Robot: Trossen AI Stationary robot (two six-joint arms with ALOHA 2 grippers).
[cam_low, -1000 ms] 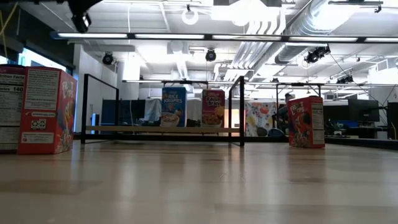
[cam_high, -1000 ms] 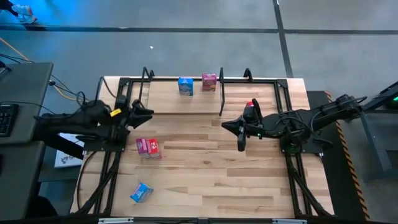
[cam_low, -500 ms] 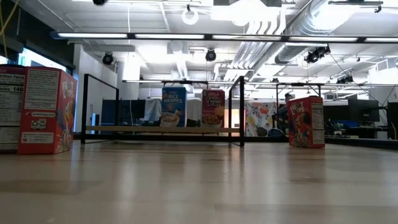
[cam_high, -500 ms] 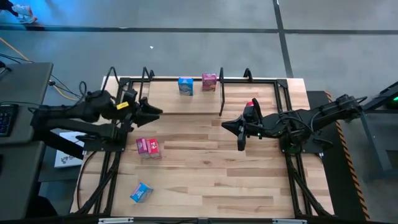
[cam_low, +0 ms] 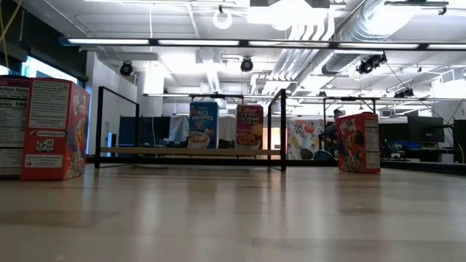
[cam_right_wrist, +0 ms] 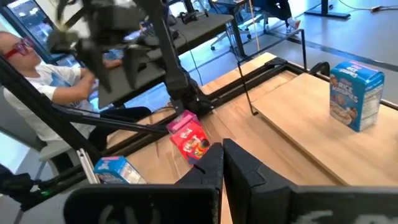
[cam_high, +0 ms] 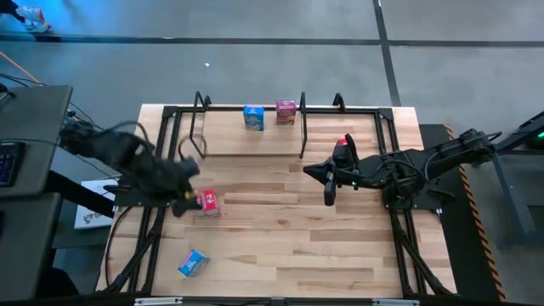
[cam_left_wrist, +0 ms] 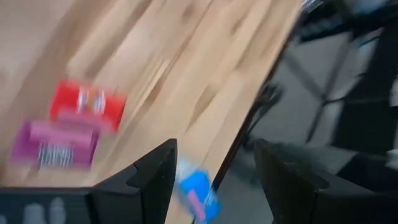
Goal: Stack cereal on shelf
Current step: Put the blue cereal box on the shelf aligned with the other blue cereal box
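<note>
From above, the shelf lay along the far edge of the table, toward twelve o'clock, its light board framed by thin black rails. Two cereal boxes stood on it side by side: a blue box and, just to its three o'clock side, a pink box. The level camera showed the same pair upright on the board, blue box beside pink box. Off the shelf, a red box and a purple box stood side by side on the tabletop at about nine o'clock from the table's middle, and a second blue box lay tilted near the table's seven o'clock corner. A second red box stood near the right arm, at about two o'clock from the middle. The left gripper hung just beside the red and purple boxes, on their nine o'clock side; it was not touching them. Its wrist camera showed its two dark fingers standing apart with nothing between them, and the red and purple boxes on the planks beyond. The right gripper waited over the table right of centre, its fingers pressed together and empty.
</note>
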